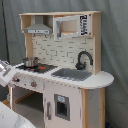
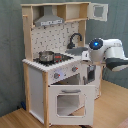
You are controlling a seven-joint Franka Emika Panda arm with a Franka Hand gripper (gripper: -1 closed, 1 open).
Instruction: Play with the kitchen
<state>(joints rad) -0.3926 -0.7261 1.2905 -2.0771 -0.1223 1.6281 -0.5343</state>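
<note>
Kitchen (image 2: 55, 70) stood on the wood floor, oven door (image 2: 67, 102) hanging open in the second exterior view; my arm (image 2: 107, 52) hovered beside the counter, near the sink; jaws hidden, state unknown; risk: swinging inward could clip the faucet (image 2: 75, 39) or counter edge.

White and light-wood kitchen (image 1: 60, 75), brick-patterned white backsplash (image 1: 60, 50), black faucet (image 1: 84, 59), grey sink (image 1: 72, 74), silver pot (image 2: 46, 56), white arm (image 2: 107, 52) with blue light (image 2: 95, 45), grey backdrop (image 1: 114, 35)
</note>
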